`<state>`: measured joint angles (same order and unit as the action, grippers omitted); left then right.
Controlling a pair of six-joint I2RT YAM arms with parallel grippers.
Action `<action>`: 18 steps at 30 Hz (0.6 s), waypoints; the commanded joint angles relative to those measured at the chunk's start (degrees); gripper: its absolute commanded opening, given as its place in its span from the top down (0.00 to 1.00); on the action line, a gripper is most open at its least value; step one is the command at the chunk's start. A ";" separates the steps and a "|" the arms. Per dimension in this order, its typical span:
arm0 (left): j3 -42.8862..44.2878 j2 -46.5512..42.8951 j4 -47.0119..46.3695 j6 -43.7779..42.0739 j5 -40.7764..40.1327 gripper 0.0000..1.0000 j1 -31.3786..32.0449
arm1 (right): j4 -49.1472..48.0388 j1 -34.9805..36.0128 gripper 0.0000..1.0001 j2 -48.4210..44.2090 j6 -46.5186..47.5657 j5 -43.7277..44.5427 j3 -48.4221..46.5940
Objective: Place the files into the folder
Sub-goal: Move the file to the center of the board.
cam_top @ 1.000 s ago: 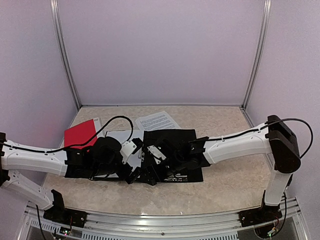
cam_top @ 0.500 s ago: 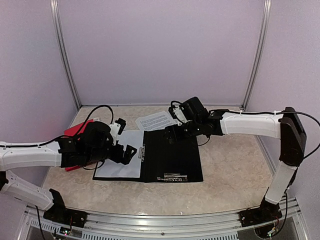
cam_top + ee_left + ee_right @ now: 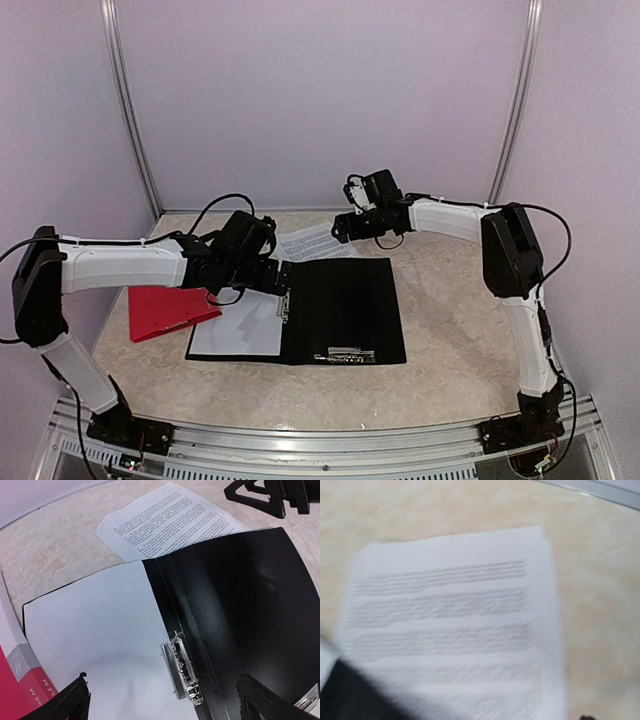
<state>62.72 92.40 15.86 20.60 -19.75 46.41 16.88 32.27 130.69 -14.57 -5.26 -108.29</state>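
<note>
Tools gape empty: left tool [image 3: 163, 690] over folder [image 3: 345, 300] spine, right tool [image 3: 343, 228] over printed sheet [image 3: 455, 610].

Smooth, plastic-looking cover on the black folder [image 3: 235, 595], mostly matt with a faint sheen. Bright, shiny metal for its spring clip [image 3: 182, 672]. Thin matt white paper in the blank sheet [image 3: 95, 630] and the printed sheet [image 3: 165, 522] (dense black text). Smooth card or plastic on the red folder [image 3: 165, 300]. Beige marble-patterned tabletop [image 3: 450, 310], smooth, low gloss.
</note>
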 commanded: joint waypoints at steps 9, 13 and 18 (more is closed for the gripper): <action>5.01 7.35 4.78 2.93 4.17 0.01 -2.25 | 7.16 -1.97 0.23 17.85 3.85 -0.72 -18.06; 4.53 7.36 4.86 3.43 4.44 0.01 -2.29 | 8.13 -1.23 0.26 18.03 5.73 3.09 -17.42; 4.20 7.36 4.80 3.33 4.43 0.01 -2.29 | 11.13 0.20 0.31 18.35 9.89 11.49 -16.74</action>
<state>66.39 98.96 19.59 23.40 -15.86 44.36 23.38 30.87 147.87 -8.47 -1.08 -124.64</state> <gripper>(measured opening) 0.988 0.708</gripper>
